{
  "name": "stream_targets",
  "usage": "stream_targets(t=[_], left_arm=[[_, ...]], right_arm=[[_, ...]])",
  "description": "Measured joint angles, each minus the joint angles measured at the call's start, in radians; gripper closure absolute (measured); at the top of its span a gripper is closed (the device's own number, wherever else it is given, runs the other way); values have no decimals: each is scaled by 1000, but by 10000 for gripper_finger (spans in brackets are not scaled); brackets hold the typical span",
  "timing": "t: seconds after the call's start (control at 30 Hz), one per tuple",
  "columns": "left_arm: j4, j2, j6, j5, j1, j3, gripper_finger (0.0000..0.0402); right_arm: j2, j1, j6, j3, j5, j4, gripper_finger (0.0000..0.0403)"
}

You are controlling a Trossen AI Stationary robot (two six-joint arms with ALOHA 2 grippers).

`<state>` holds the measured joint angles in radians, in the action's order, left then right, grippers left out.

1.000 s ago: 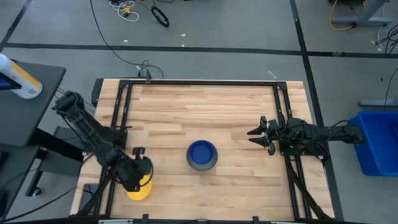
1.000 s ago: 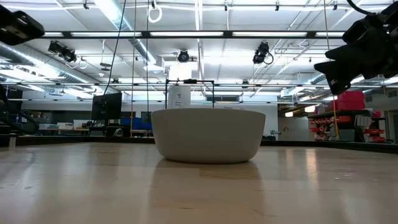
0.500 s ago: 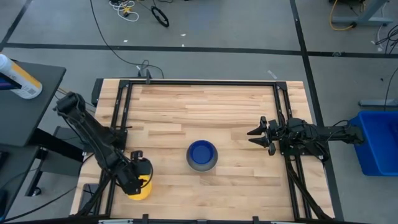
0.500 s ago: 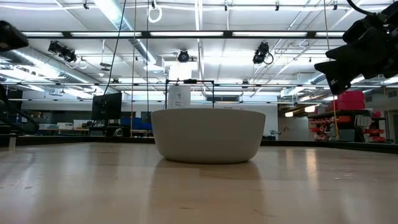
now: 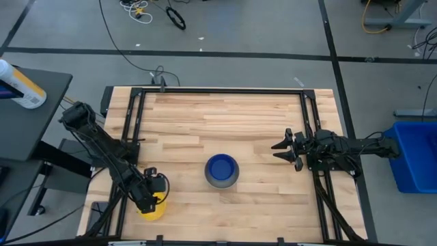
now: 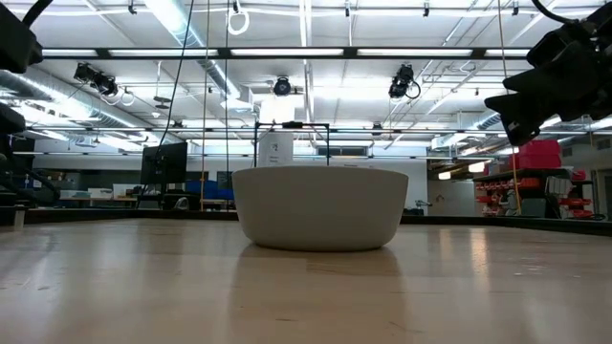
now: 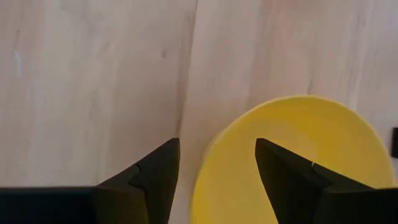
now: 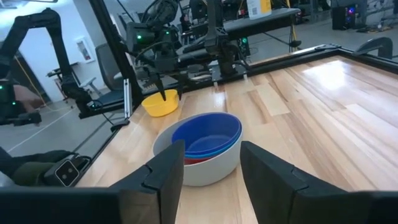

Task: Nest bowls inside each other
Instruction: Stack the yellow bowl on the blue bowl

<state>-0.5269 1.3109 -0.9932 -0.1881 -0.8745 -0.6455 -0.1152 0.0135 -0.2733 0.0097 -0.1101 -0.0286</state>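
The yellow bowl (image 5: 154,209) stands upright on the table near its front left corner. My left gripper (image 7: 217,158) points steeply down over it, open. One finger (image 7: 155,177) is outside the yellow rim (image 7: 208,149) and the other (image 7: 283,177) is over the bowl's inside; no touch shows. The grey bowl (image 5: 222,179) stands mid-table with a red bowl (image 8: 189,160) and a dark blue bowl (image 8: 208,138) nested in it. My right gripper (image 5: 276,149) waits level and open at the table's right, pointing at the grey bowl.
A black frame (image 5: 218,91) runs along the table's far edge and down both sides. Bare wood lies between the yellow bowl and the grey bowl (image 6: 320,208). A blue bin (image 5: 416,154) stands off the table to the right.
My left gripper has sunk toward the yellow bowl and shifted a little toward the table's near left corner, rolling slightly. The bowls and my right arm have kept still.
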Motion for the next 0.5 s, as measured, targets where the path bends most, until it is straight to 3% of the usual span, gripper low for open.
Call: stream_targets(t=[0.1,0.2,0.37,0.5], left_arm=[[3,0,7,-17,0,4,197],[4,0,34,-23,0,5,237],[19,-2,58,-45,0,28,376],[89,-4,74,-104,-1,56,394]], right_arm=[[-2,0,0,0,0,0,239],[-3,0,0,0,0,0,240],[-3,0,0,0,0,-1,237],[-3,0,0,0,0,0,235]])
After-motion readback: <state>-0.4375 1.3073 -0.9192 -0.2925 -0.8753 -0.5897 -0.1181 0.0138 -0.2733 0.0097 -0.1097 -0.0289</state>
